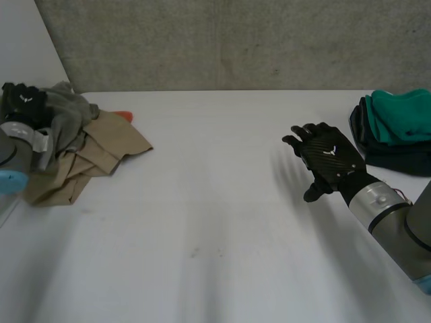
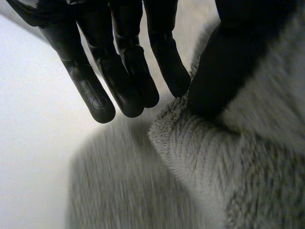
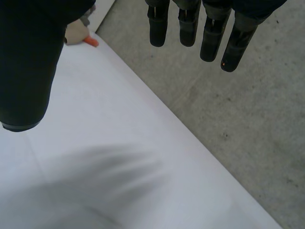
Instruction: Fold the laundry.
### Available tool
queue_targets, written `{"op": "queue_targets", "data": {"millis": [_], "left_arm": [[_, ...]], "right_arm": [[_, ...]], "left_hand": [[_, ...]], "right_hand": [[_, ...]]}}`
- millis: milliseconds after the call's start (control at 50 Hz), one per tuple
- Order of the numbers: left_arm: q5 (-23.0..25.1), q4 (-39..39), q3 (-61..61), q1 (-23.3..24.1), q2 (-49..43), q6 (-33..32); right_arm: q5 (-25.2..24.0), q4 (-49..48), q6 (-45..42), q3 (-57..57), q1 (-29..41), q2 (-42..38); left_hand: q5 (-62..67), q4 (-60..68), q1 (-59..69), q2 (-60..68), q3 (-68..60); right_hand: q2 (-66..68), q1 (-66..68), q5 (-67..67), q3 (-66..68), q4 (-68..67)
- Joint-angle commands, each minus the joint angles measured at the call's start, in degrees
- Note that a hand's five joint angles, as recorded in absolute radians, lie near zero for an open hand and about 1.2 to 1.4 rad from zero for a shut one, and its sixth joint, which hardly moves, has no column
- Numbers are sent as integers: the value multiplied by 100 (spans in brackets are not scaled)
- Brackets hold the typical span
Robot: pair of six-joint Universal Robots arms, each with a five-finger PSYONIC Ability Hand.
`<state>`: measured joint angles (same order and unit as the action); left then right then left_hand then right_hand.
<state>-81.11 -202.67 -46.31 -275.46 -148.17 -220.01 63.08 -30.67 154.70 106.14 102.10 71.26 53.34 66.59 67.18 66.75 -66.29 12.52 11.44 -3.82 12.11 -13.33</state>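
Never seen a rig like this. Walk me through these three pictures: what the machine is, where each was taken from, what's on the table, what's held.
This is a robot with two arms at a white table, each ending in a black hand. The wide picture looks down from a camera between and behind the arms; the other two come from cameras on the wrists, looking along each palm. At the robot's left lies an unfolded heap: a grey fleece garment partly over a tan cloth, with something orange peeking out. At its right sits a folded stack of green and dark clothes. The left hand rests on the fleece, fingers straight, thumb against it, not closed on it. The right hand hovers open above the table, holding nothing.
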Motion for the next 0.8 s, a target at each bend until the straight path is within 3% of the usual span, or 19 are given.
{"op": "queue_targets", "data": {"millis": [20,80,200,320,400,420,460,480,520,660,800], "left_arm": [[-90,-597,-1438,904,1753,1089],[-81,-791,-1959,1318,2317,1486],[-81,-818,-2865,2697,3294,2330],[-81,-573,-3147,4348,3313,3427],[-107,-485,-3060,4807,2858,3868],[-107,-476,-3016,4869,2734,3895],[-116,-432,-2875,4966,2505,3887],[-116,-388,-2788,5080,2382,3869],[-116,-300,-2726,5160,2346,3869],[-116,148,-2795,4932,2670,3746],[-116,561,-3454,3949,3715,3492]], "right_arm": [[28,26,16,82,-313,124],[28,26,34,82,-357,204],[46,53,60,82,-358,265],[55,53,69,100,-428,283],[64,53,78,100,-445,283],[64,53,78,100,-445,283],[72,53,87,100,-454,283],[98,79,87,91,-454,274],[151,105,87,65,-463,274],[450,465,113,-93,-507,283],[485,1465,104,-479,-472,283]], "left_hand": [[1666,1341,1282,1325,-1371],[1666,1341,1282,1325,-1371],[1666,1341,1282,1325,-1371],[1666,1341,1282,1325,-1371],[1666,1341,1282,1325,-1371],[1552,1227,1168,1210,-1257],[-1277,-1602,-1661,-1618,1572],[-3923,-4248,-4307,-4265,4218],[-5334,-5659,-5718,-5675,5629],[-5334,-5659,-5718,-5675,5629],[-5195,-5520,-5579,-5537,5490]], "right_hand": [[-252,-144,382,-211,333],[-252,-144,382,-211,333],[-252,-144,382,-211,333],[-252,-144,382,-211,333],[-252,-144,382,-211,333],[-252,-144,382,-211,333],[-252,-144,382,-211,333],[-252,-144,382,-211,333],[-252,-144,382,-211,333],[-252,-144,382,-211,333],[-252,-144,382,-211,333]]}}
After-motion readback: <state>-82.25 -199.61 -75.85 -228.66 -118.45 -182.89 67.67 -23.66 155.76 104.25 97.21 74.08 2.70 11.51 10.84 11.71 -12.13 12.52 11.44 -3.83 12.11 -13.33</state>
